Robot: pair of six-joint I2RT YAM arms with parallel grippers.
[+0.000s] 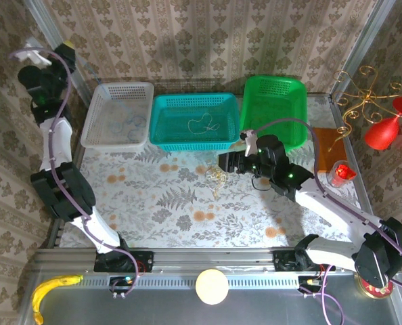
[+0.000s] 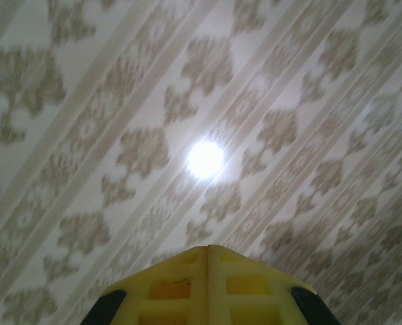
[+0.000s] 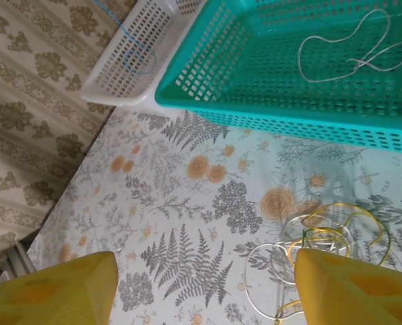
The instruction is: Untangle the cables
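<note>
Jaws spread and empty, the right gripper (image 3: 202,261) should shift toward three o'clock in its wrist view, over the cables (image 3: 326,237).

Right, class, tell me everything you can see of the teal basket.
The teal basket is a rectangular, plastic-looking container with walls pierced by square holes and a solid rim. It stands upright at the far side of the floral tablecloth, between the white basket and the green basket. One whitish cable lies loosely looped on its floor.
</note>
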